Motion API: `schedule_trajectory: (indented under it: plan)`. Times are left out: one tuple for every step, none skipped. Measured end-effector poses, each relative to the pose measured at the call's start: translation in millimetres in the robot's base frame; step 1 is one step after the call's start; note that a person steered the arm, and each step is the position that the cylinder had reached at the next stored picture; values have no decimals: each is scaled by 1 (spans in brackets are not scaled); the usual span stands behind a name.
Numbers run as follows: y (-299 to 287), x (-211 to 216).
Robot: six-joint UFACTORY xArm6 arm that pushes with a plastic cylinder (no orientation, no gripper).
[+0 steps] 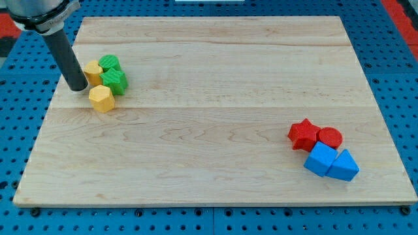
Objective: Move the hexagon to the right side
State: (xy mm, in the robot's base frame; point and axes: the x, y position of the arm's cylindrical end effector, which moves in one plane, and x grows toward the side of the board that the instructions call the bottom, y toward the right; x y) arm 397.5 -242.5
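Observation:
A yellow hexagon block [101, 98] lies at the view's left on the wooden board [215, 189]. Just above it is a tight cluster: a second yellow block [92, 71] of unclear shape and two green blocks [110, 63] [115, 81]. My tip [77, 87] is the lower end of the dark rod. It stands just left of the cluster, beside the second yellow block and up-left of the hexagon, a small gap away from it.
At the view's lower right a red star [302, 134], a red round block [330, 138], a blue cube [319, 158] and a blue triangular block [344, 166] sit packed together. The board's left edge is close to my tip.

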Motion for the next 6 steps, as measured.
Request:
schedule_trajectory:
  plan:
    - [-13, 14]
    - [16, 39]
    - [94, 36]
    - [183, 36]
    - [107, 42]
    - [10, 21]
